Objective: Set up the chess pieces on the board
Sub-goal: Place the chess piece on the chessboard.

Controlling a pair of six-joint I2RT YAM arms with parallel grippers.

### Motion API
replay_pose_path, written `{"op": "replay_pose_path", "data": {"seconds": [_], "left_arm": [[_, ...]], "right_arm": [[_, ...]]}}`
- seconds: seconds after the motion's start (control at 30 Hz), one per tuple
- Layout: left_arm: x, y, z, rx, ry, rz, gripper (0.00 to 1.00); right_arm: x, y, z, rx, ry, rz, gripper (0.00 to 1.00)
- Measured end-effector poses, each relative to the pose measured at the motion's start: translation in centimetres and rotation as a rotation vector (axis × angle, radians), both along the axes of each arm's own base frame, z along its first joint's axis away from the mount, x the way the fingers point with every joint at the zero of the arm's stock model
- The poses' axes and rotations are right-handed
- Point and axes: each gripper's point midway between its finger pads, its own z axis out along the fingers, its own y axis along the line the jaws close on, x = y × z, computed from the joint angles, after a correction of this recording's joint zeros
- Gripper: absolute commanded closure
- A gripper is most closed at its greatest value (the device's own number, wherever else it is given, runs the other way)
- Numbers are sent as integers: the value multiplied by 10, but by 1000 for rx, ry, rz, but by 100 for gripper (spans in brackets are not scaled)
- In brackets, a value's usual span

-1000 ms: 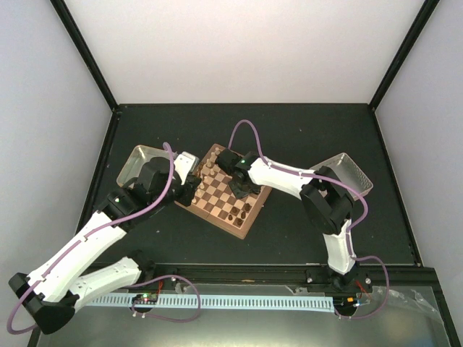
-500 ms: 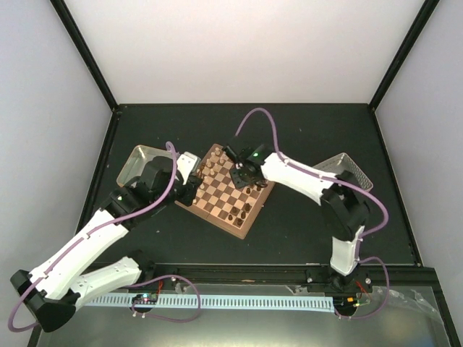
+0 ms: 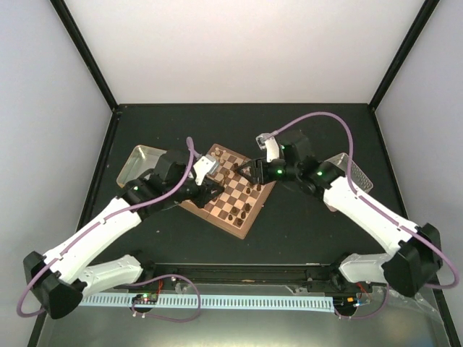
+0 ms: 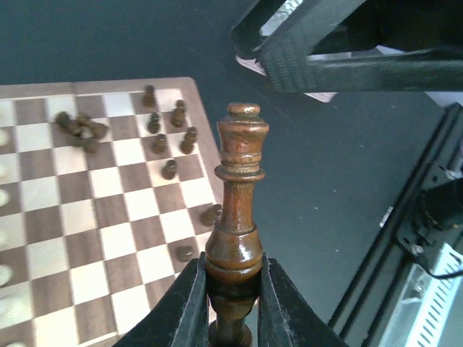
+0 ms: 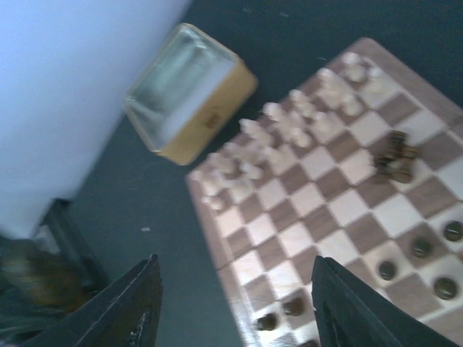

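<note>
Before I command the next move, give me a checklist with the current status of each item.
1. Left gripper clamped on the dark piece near its base: ok.
2. Right gripper open and empty: ok.
3. Clearance between the two grippers over the board: cannot tell.
4. Dark side tidy: not ok, a heap of dark pieces sits on the squares.
5. Cream pieces all standing in their rows: cannot tell, blurred.
</note>
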Motion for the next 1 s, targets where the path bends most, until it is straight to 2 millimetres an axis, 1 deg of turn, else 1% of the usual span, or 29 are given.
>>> {"op": "replay_pose_path", "data": {"seconds": [0.07,0.13,0.2,0.3,0.4,0.5,0.63,0.7,0.73,0.77,0.83,0.9,0.93,1.0], "left_arm": [[-2,-10,-5,-14,30,-52,86],[-5,-19,-10,-22,62,-99,86],[-7,-26,-11,-30,82,-141,86],[-9,-32,-8,-41,84,-181,86],[-12,-34,-7,-48,80,-206,85],[-14,-35,-6,-54,81,-223,85],[-15,-36,-5,-55,78,-231,84],[-15,-36,-5,-55,77,-232,82],[-15,-36,-5,-56,77,-233,79],[-15,-36,-5,-57,77,-234,73],[-16,-36,-4,-58,74,-236,53],[-15,-36,-3,-63,74,-232,37],[-15,-36,-2,-65,67,-231,30],[-14,-36,4,-81,54,-218,21]], "right_arm": [[-13,1,14,82,-9,61,37],[-25,5,23,140,-9,122,38],[-34,9,29,178,-3,175,39],[-42,13,32,206,14,217,45],[-46,16,33,226,30,247,57],[-48,20,30,240,67,265,71],[-50,23,26,254,100,279,82],[-50,24,26,262,112,278,89],[-50,24,27,266,115,279,92],[-51,25,27,271,120,279,94],[-51,25,28,282,132,278,96],[-51,26,28,292,138,277,97],[-51,26,27,298,143,273,98],[-51,26,27,314,152,263,98]]}}
